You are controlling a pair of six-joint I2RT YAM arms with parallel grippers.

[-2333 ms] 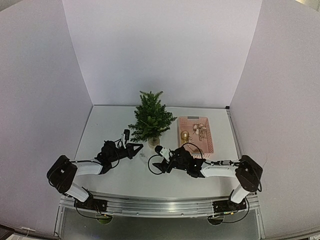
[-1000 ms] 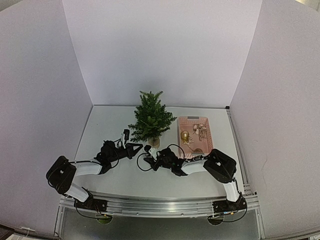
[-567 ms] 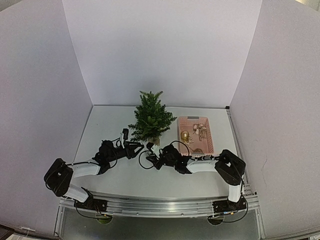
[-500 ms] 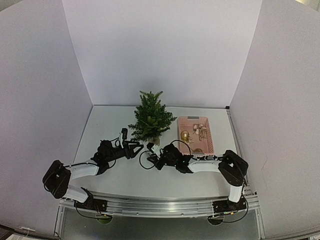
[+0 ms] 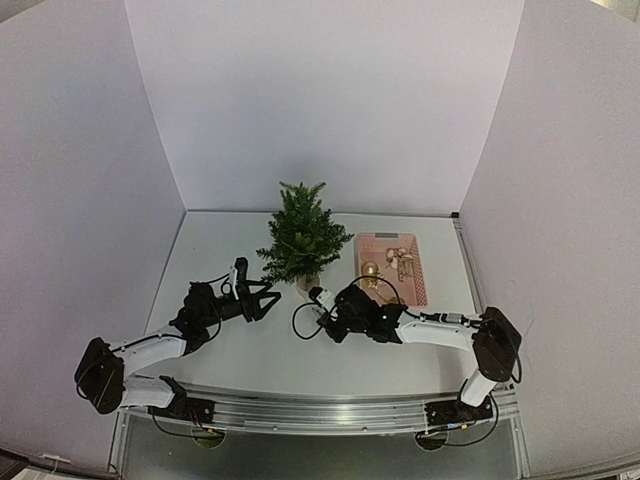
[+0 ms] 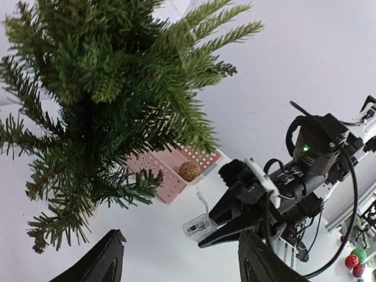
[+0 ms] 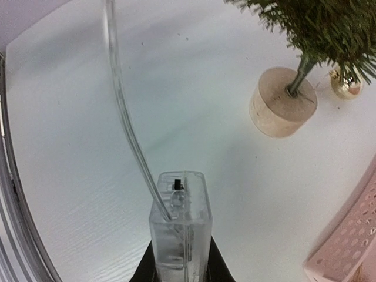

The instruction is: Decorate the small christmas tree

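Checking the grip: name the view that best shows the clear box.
Right wrist: the clear box fills the foreground, held by the right gripper. Left wrist shows it small, side-on; top external, only a pale speck.

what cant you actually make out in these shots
- Top view: ornaments in the pink basket, too small to identify.
- Right wrist view: clear cord from the clear box, cut off by the top edge; small christmas tree mostly out of frame.
- Left wrist view: the tree's top, cut off by the upper edge.
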